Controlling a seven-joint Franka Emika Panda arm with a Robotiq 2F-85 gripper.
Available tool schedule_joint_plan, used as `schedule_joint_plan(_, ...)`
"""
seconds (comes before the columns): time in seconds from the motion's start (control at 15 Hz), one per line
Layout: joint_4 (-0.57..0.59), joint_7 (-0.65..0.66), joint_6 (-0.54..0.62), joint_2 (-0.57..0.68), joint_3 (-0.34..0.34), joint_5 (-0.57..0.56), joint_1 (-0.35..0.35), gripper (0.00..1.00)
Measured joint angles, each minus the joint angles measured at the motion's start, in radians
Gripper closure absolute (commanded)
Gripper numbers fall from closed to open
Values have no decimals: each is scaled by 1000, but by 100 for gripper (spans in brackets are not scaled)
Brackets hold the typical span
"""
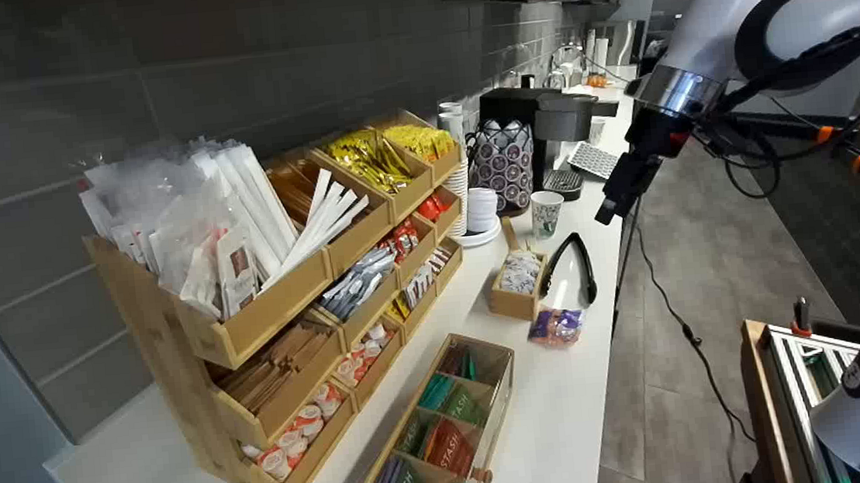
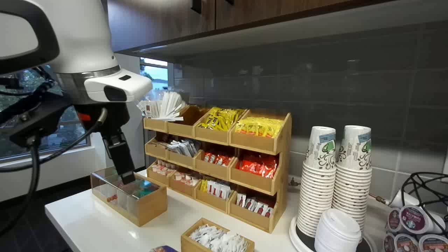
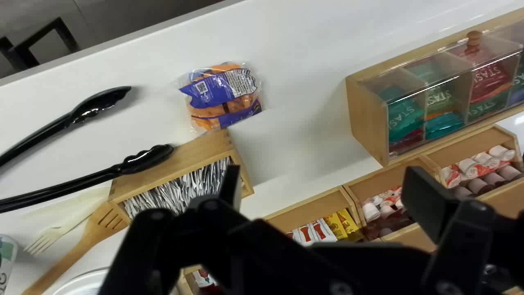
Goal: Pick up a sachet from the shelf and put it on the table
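Yellow-gold sachets fill bins on the top tier of the wooden shelf; a pile [image 1: 368, 160] [image 2: 220, 119] shows in both exterior views. In the wrist view, yellow sachets [image 3: 340, 226] lie in a lower bin beside red-and-white packets. The shelf [image 1: 145, 352] [image 2: 252, 143] [image 3: 307, 207] stands against the dark tiled wall on the white table [image 1: 550, 410] [image 2: 182, 218] [image 3: 299, 53]. My gripper [image 1: 608, 214] [image 2: 128, 177] [image 3: 323, 178] hangs in the air in front of the shelf, pointing down and apart from it. In the wrist view its fingers are wide apart with nothing between them.
A wooden tea box [image 1: 461, 418] [image 2: 150, 206] [image 3: 368, 123] stands in front of the shelf. A small box of white packets [image 1: 517, 300], a purple-orange snack bag [image 3: 223, 96] and black tongs [image 3: 82, 110] lie nearby. Cup stacks [image 2: 318, 182] stand beside the shelf; a cabinet [image 2: 161, 24] overhangs.
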Motion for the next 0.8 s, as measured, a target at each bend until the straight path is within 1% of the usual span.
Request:
schedule_joint_plan(0.73, -3, 0, 0, 3, 0, 0, 0, 0)
schedule_joint_plan(0.8, -1, 0, 16, 4, 0, 0, -1, 0)
